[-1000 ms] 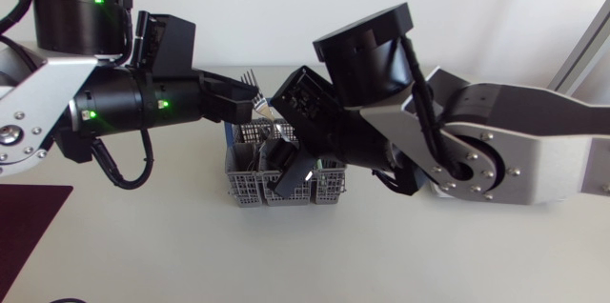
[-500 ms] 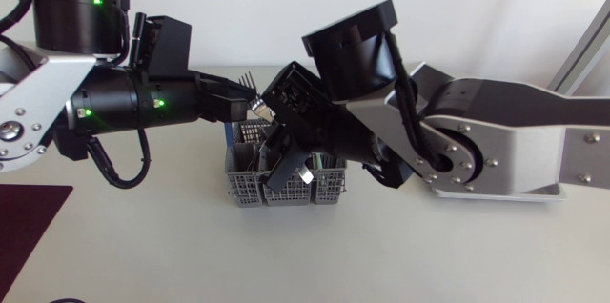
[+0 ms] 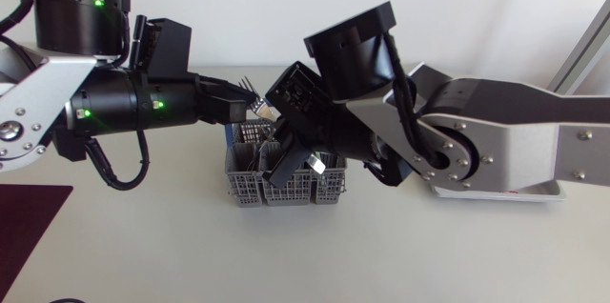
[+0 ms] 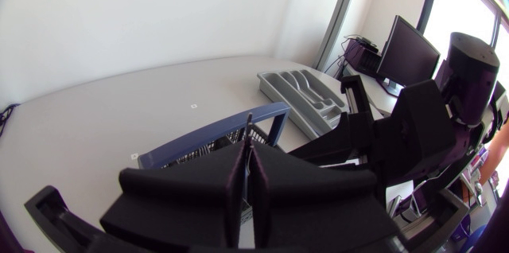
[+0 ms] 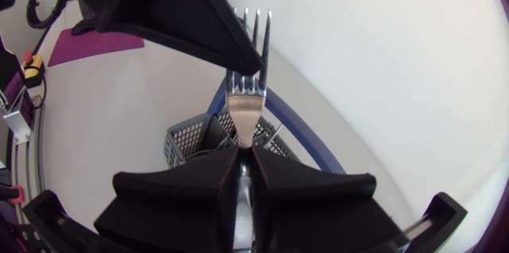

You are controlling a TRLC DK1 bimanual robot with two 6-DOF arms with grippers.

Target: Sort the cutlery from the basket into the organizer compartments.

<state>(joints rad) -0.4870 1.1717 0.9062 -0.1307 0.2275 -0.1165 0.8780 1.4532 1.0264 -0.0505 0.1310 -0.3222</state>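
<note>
Right gripper pinches steel fork at neck; likely stiff, light, slick, better held mid-handle. Left gripper pinches same fork, 11 o'clock of basket.

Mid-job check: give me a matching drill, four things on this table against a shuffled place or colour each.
1 fork
2 basket
3 organizer
4 mat

a dark purple
b blue-handled
c gripped by the right hand
d grey, beyond the basket

Pairs: 1-c, 2-b, 3-d, 4-a
</note>
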